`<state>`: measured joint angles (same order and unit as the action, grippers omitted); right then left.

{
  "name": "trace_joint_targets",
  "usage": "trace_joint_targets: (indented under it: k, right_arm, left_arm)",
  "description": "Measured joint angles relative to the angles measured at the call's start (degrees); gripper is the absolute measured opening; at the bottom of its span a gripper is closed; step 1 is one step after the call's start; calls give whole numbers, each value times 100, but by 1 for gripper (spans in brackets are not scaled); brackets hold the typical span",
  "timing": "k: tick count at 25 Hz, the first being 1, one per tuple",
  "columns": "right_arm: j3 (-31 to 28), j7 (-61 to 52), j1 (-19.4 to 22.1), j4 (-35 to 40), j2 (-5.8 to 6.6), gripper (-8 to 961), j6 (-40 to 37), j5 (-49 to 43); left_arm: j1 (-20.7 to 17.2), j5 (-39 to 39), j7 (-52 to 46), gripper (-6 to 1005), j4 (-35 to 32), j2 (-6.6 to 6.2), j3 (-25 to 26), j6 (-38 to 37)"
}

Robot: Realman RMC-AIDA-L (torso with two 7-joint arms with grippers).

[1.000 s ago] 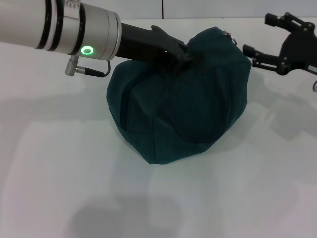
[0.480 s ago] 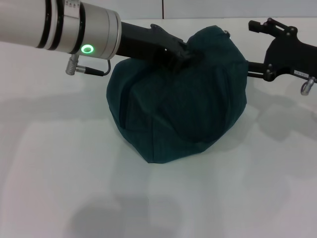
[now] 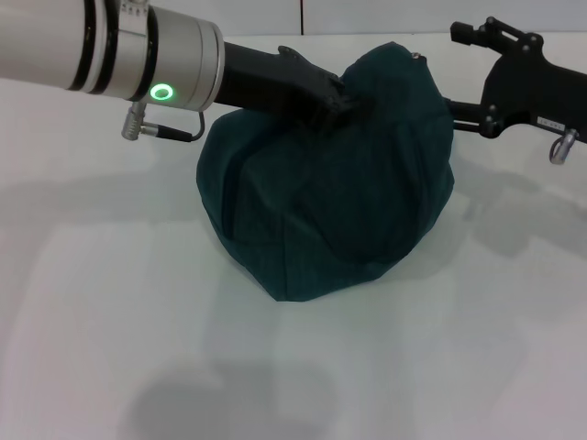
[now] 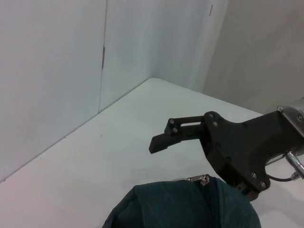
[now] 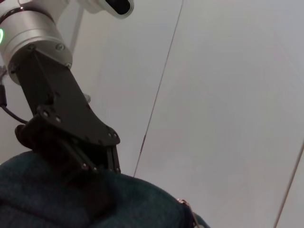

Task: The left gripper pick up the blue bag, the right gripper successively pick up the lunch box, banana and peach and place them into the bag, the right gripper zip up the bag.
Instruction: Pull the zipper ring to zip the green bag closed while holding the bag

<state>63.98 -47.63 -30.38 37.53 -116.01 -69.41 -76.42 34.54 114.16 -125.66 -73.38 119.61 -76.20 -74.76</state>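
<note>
The blue bag (image 3: 330, 183) bulges on the white table in the head view, its top bunched up. My left gripper (image 3: 341, 103) reaches in from the left and is shut on the fabric at the bag's top; the right wrist view shows this left gripper (image 5: 100, 164) sunk into the cloth. My right gripper (image 3: 453, 71) hovers open at the bag's upper right, beside the silver zip pull (image 3: 417, 58), with its lower finger against the fabric. One of its fingers (image 4: 175, 135) shows above the zip pull (image 4: 202, 179) in the left wrist view. Lunch box, banana and peach are out of view.
White tabletop (image 3: 110, 302) lies all around the bag, with white walls behind it (image 4: 57, 71). A grey cable plug (image 3: 160, 131) hangs under the left arm's wrist.
My right gripper has moved left and slightly up, closing in on the bag's top by the zip pull. The left gripper and the bag have stayed where they were.
</note>
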Motion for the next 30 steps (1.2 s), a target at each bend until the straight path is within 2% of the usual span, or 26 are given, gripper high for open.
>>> trace_joint_targets:
  k: [12,18,22,30]
  right_arm:
    - [73,51,-12,70,-9,854,43,179]
    - [320,285,-4,98,-8,791,41,200]
    - [603,555,31,114,-8,601,60,340]
    - [657,601,55,147,-9,276,94,453]
  left_arm:
    - [0,0,8,41,33,1,-1,2]
    - [4,-3,49,41,99,1,4,6]
    - [6,-3,50,40,113,0,15,6]
    - [9,-10,50,40,154,1,32,41]
